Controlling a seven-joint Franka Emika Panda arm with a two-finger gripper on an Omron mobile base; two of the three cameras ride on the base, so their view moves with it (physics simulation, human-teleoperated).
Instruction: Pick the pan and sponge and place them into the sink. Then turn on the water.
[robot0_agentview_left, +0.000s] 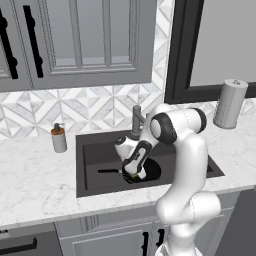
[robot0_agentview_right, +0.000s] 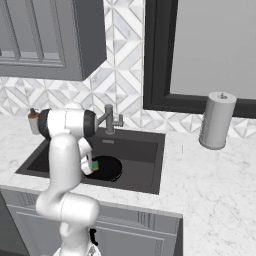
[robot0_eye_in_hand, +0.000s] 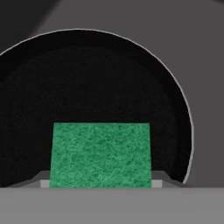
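step: we're lowering the sponge (robot0_eye_in_hand: 100, 154) into the sink (robot0_agentview_left: 95, 150), right over the pan (robot0_eye_in_hand: 87, 87)
pan: already down in the sink, handle pointing left in the left base view
how: we'd go straight down and let go low, so the sponge lands flat in the pan or beside it (no toss, it could bounce out)
gripper (robot0_agentview_left: 134, 173): jaws partway apart, closed on the sponge's sides; green top faces the hand camera
contact: can't tell whether the sponge touches the pan yet
faucet (robot0_agentview_right: 110, 120): no stream seen, water comes after release
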